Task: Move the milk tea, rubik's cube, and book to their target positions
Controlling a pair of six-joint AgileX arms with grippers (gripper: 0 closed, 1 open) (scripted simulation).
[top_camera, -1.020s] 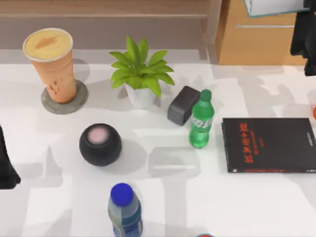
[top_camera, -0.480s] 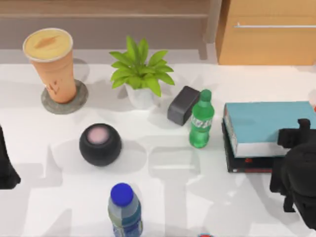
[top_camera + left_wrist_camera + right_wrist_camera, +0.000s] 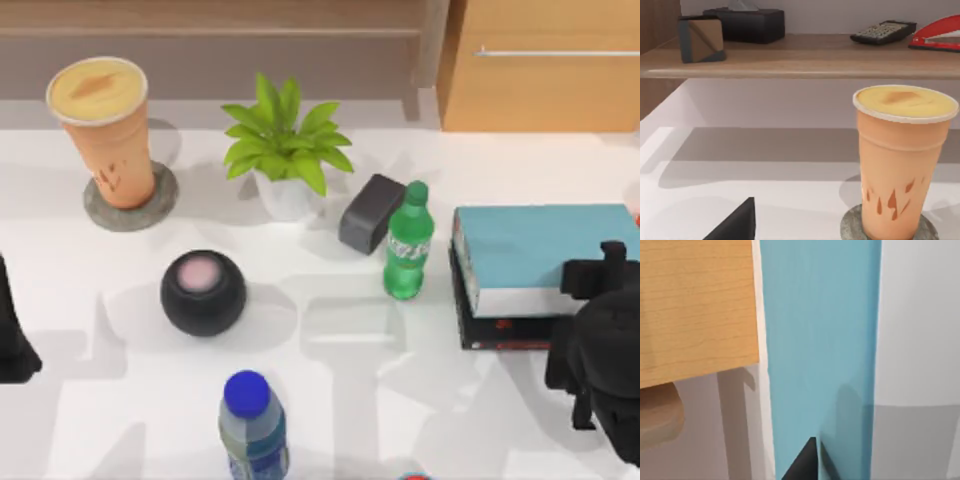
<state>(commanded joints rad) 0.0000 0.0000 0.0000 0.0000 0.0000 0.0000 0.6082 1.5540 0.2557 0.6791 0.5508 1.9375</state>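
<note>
Where the table's near edge runs: blue-capped bottle (image 3: pixel 252 425) standing, label unreadable. Right gripper (image 3: pixel 600 300) at near right, over the near right corner of the book (image 3: pixel 540 250); cannot tell its finger state. Book lying flat atop black book (image 3: pixel 500 328), red lettering mostly covered, illegible. Left arm (image 3: pixel 12 330) parked at left edge; grip likewise cannot tell. Mid-table: black sphere (image 3: pixel 203 291), green bottle (image 3: pixel 408 243) with white unreadable label. Farther back: plant (image 3: pixel 285 150); milk tea (image 3: pixel 103 130) upright on grey coaster (image 3: pixel 130 205), brown marks, no legible text.
</note>
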